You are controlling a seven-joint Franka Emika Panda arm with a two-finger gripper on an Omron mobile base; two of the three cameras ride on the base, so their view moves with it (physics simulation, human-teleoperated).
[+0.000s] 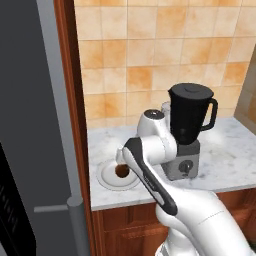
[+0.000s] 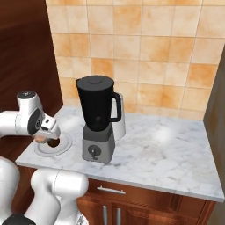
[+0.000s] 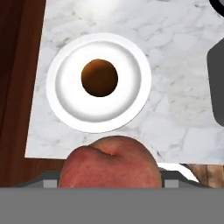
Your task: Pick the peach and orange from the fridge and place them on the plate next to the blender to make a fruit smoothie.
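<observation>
While the orange (image 3: 99, 78) sits mid-plate (image 3: 70, 114), the peach's (image 3: 109, 164) cleft faces up.

A kitchen: tiled wall (image 2: 145, 48), marble counter (image 2: 171, 149), blender (image 2: 97, 118).

Both base views flank the counter (image 1: 225, 150); hand view looks down.

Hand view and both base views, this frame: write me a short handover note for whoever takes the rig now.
Hand: shut on the peach, held above the counter's front edge, short of the plate.
Orange: already in the middle of the plate, left of the blender.
Done: orange delivered, peach out of the fridge.
Left: carry the peach over the plate, set it beside the orange, release.
</observation>
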